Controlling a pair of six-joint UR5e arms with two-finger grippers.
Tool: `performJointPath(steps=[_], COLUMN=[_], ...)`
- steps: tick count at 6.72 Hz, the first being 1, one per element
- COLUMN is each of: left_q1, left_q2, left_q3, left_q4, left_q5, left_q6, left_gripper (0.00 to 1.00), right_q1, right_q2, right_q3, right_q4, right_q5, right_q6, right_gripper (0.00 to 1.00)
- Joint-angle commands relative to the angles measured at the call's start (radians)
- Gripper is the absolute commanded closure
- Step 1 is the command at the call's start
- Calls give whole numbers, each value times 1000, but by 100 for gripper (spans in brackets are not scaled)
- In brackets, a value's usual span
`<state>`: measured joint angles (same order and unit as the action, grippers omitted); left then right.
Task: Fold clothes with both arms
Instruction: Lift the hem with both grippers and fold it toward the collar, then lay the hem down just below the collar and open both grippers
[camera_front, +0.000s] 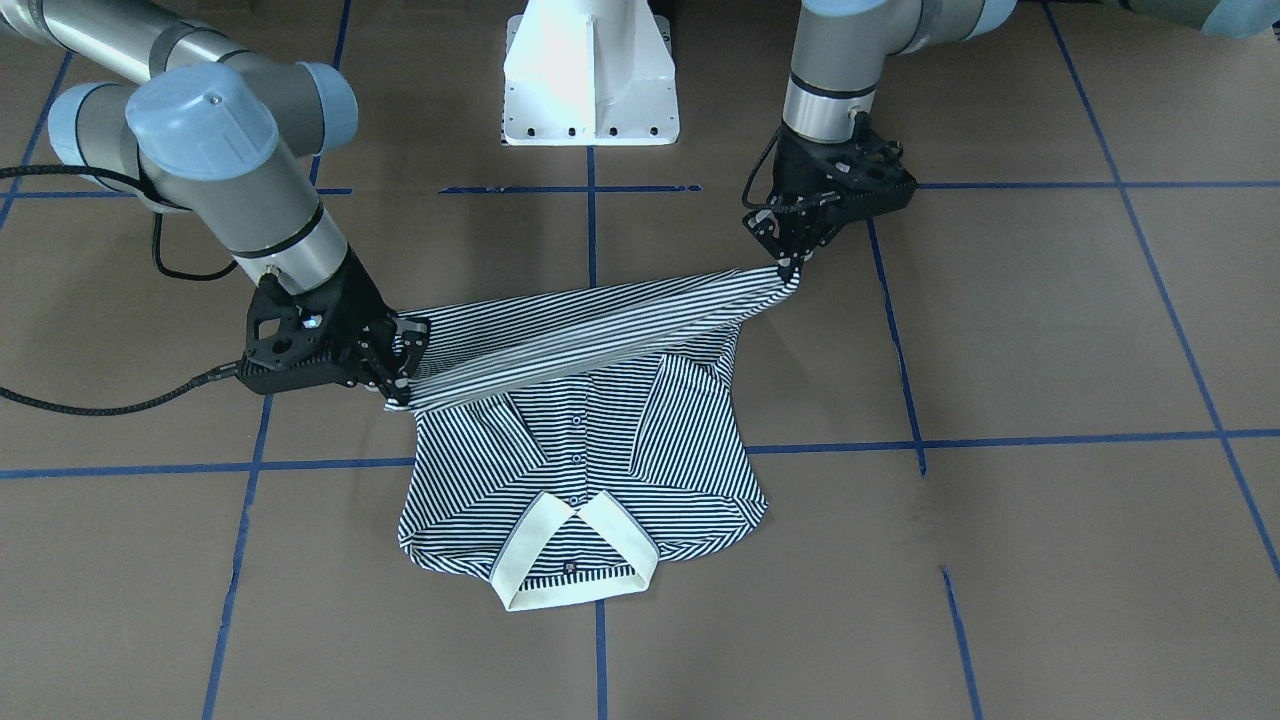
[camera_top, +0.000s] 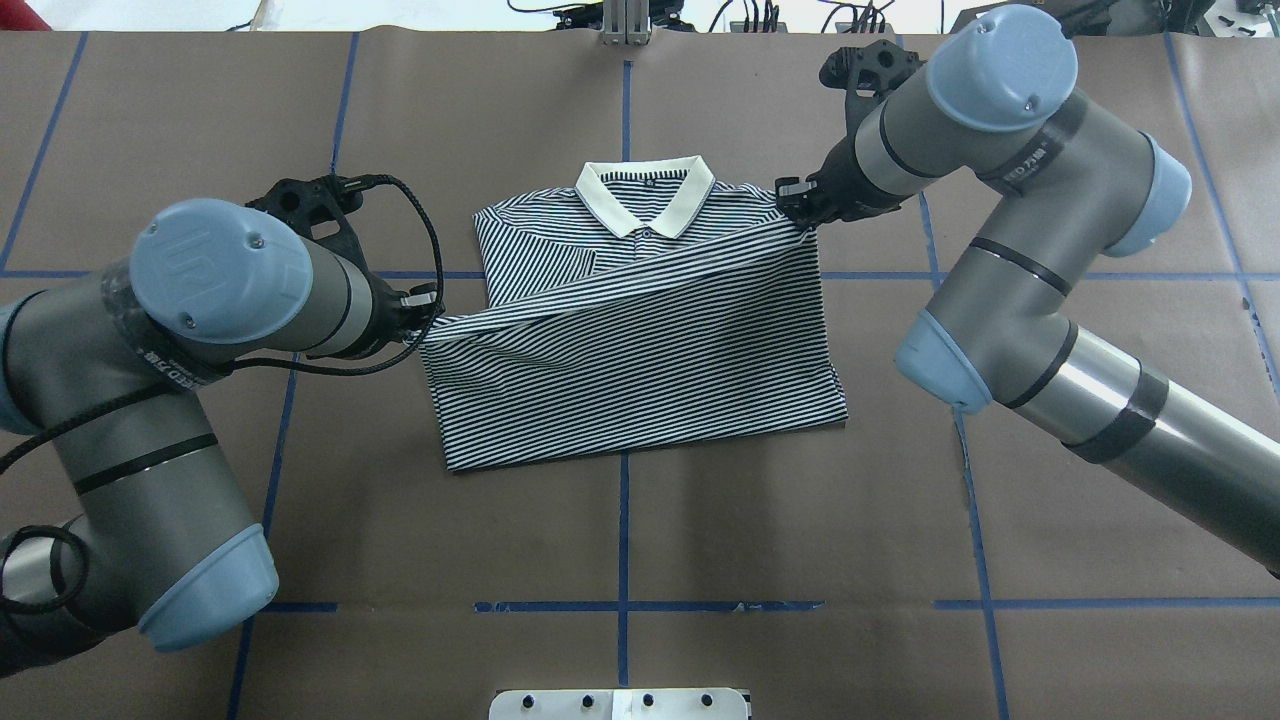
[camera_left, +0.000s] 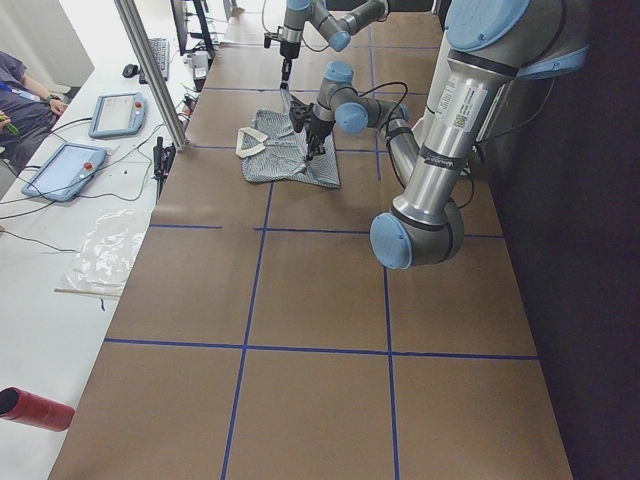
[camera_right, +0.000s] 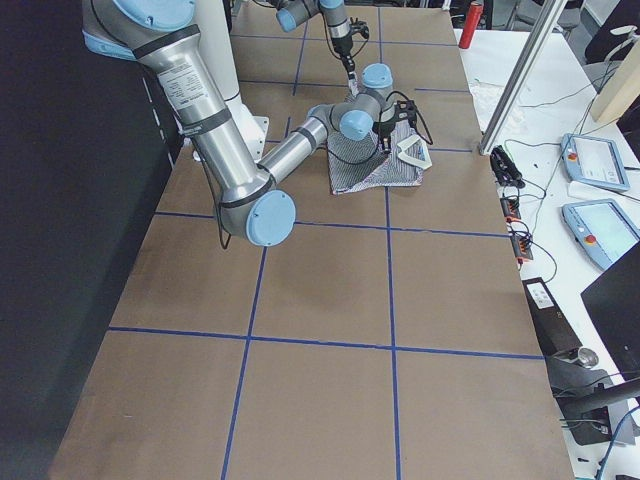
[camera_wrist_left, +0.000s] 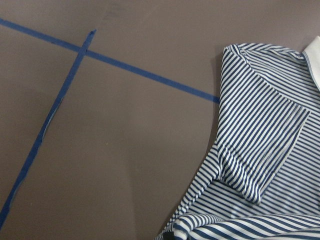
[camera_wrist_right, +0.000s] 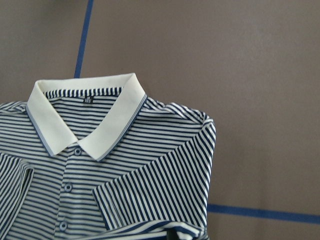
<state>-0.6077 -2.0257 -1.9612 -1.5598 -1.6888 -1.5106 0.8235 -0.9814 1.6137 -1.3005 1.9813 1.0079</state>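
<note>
Left tool (camera_front: 793, 263) and right tool (camera_front: 401, 378) hold the striped polo shirt (camera_front: 650, 440) taut.

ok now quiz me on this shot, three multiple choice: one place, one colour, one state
1. On the shirt, where does the collar lie relative to the white base? A. nearest side B. farthest side C. under it
2. What colour are the tape lines on the table? A. blue B. red C. yellow
3. How is the shirt's bottom edge? A. flat B. stretched between the left hand and right hand C. balled up
Answers: 1 B, the collar is at the end away from the base. 2 A, blue grid on brown. 3 B, each hand pinches one corner.
</note>
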Motion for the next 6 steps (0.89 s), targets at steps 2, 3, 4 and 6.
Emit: performJointPath(steps=[2,3,4,6], left_q1=[-86,-101,-112,-115], left_q2=[-54,-89,-93,-108], left_q3=[259,345,404,442], left_q4=[-245,-300,-356,-385], left_q5=[0,0,0,1], left_q6=[6,6,6,6], left_gripper=[100,100,100,100], right_q1=[29,29,29,28], right_q2=[86,84,86,87], right_q3=[-216,-225,-250,-270], right_q4=[112,112,113,116], right_q5=[-4,-4,-4,-4], right_q6=[-6,-6,-6,-6], right_gripper=[100,100,100,100])
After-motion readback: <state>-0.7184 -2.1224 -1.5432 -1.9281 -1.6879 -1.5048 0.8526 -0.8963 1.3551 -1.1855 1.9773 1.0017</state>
